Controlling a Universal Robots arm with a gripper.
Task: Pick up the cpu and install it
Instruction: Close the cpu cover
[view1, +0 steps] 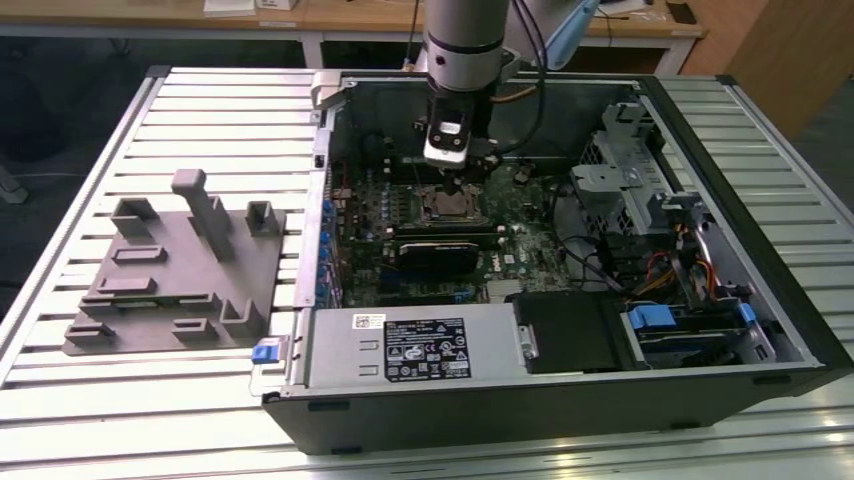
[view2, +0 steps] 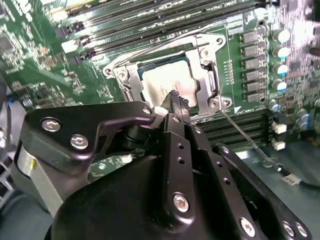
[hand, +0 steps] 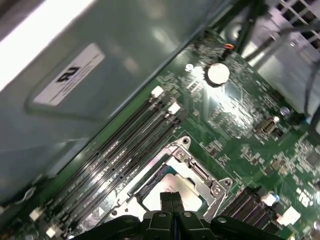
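Fingertips of the tool (view2: 175, 98) are clenched together on nothing, right over the cpu (view2: 159, 84), which both wrist views show us lying in the motherboard socket (view2: 210, 82). From the exterior view we add the open computer case (view1: 534, 405) on the slatted table (view1: 200, 110), a grey fixture (view1: 174, 270) beside it on that view's left.
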